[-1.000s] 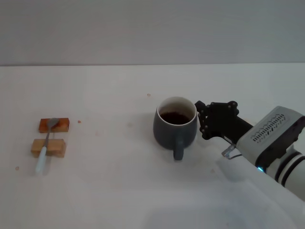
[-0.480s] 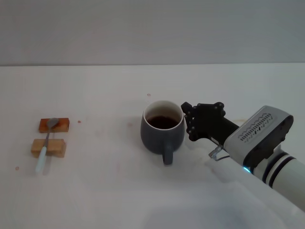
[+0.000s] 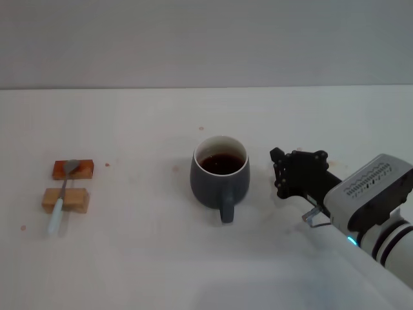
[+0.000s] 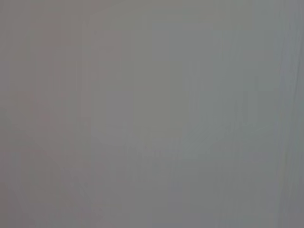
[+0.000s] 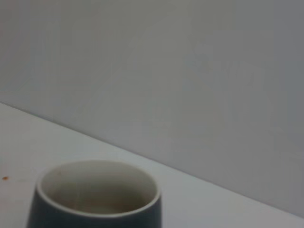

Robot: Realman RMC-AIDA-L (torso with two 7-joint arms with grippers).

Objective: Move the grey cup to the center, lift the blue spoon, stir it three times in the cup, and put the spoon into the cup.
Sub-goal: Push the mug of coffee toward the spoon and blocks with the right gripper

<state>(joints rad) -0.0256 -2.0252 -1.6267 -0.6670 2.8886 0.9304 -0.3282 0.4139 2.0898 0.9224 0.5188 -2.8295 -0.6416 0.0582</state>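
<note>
The grey cup [image 3: 219, 175] stands upright in the center [image 3: 161, 213] of the white table, handle toward me, with dark liquid inside. My right gripper [image 3: 279, 173] is just to its right, apart from it, fingers nearly closed. The right wrist view shows the cup [image 5: 95, 204] close ahead with its white rim. At the far left the blue spoon [image 3: 62, 196] lies across two wooden blocks, its metal bowl on the farther one. My left gripper is out of view; its wrist view shows only a blank grey surface.
The two wooden blocks [image 3: 73, 170] [image 3: 64, 199] sit near the table's left side under the spoon. A grey wall runs behind the table's far edge [image 3: 206, 88]. Small stains dot the tabletop around the cup.
The right gripper slid the cup leftward to the middle, then drew back to the right, leaving a gap between it and the cup. The spoon has not moved.
</note>
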